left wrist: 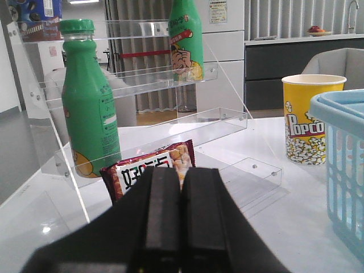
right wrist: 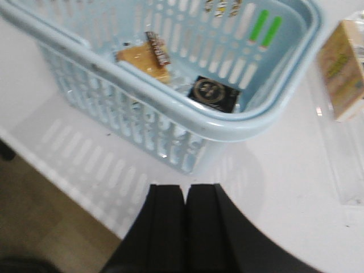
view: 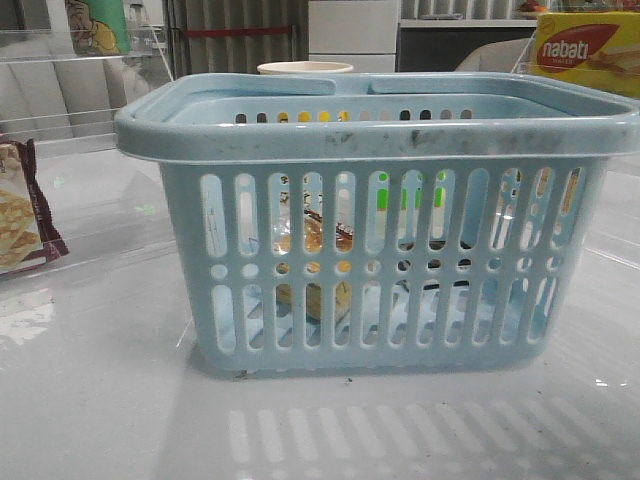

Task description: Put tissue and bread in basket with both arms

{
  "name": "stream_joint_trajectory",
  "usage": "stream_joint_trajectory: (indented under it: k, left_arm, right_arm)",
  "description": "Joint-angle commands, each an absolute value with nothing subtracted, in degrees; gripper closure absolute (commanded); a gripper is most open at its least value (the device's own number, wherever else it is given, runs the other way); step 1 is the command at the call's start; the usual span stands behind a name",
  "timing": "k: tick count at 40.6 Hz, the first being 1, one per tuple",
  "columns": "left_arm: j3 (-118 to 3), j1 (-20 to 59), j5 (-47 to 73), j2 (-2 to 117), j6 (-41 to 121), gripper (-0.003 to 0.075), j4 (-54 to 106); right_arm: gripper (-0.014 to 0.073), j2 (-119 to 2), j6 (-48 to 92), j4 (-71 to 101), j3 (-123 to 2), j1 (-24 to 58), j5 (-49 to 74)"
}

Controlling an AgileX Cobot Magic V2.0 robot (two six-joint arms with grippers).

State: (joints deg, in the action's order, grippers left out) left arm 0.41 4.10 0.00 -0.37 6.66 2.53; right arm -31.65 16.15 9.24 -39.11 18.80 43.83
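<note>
The light-blue basket stands mid-table in the front view; its rim also shows in the right wrist view and its side in the left wrist view. Inside it lie the bread in its clear bag, seen through the slots in the front view, and the dark tissue pack. My left gripper is shut and empty, away from the basket, facing the shelf. My right gripper is shut and empty, above the table outside the basket's near corner. Neither gripper shows in the front view.
A maroon-edged snack packet lies before a clear acrylic shelf with green bottles. A yellow popcorn cup stands behind the basket. A yellow nabati box is at the back right. The table edge is near my right gripper.
</note>
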Motion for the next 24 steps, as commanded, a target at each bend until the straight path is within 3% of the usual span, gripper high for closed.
stream_joint_trajectory:
  k: [1, 13, 24]
  left_arm:
    - [0.36, 4.5, -5.24, -1.37, 6.18, 0.0629, 3.01]
    - [0.36, 4.5, -5.24, -1.37, 6.18, 0.0629, 3.01]
    - [0.36, 4.5, -5.24, -1.37, 6.18, 0.0629, 3.01]
  right_arm:
    - [0.0537, -26.38, 16.62, 9.53, -34.72, 13.24, 32.1]
    - [0.0537, -6.59, 16.62, 9.53, -10.24, 0.04, 5.09]
    - [0.0537, 1.77, 16.57, 10.43, 1.81, -3.09, -2.65]
